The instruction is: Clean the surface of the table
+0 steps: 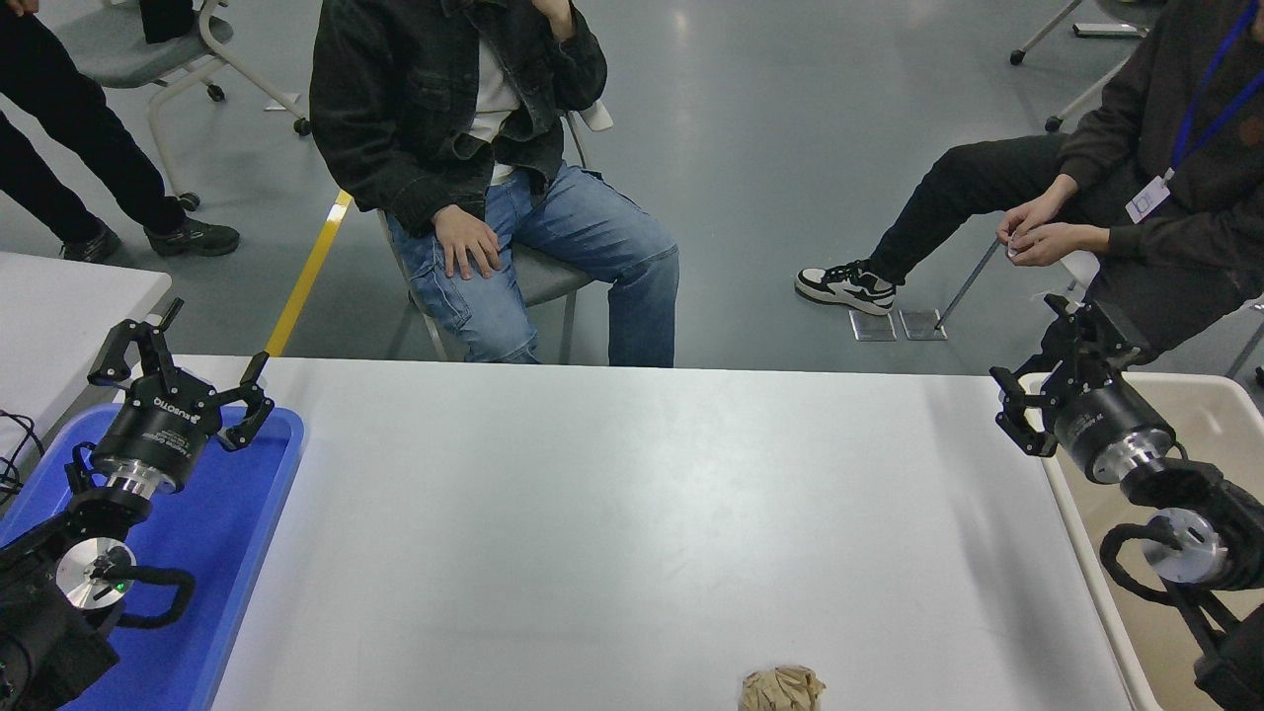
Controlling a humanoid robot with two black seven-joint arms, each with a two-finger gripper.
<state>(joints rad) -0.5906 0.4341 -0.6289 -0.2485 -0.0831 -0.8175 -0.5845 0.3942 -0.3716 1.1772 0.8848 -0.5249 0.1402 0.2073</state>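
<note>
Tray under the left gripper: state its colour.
The tray is bright blue, seen in the head view.

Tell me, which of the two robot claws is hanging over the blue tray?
The left gripper, at the picture's lower left: it sits open above the blue tray. The right gripper, also open, hovers by the beige bin at the table surface's right end.

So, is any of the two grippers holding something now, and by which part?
Nothing is held: left gripper and right gripper are both open and empty.
</note>
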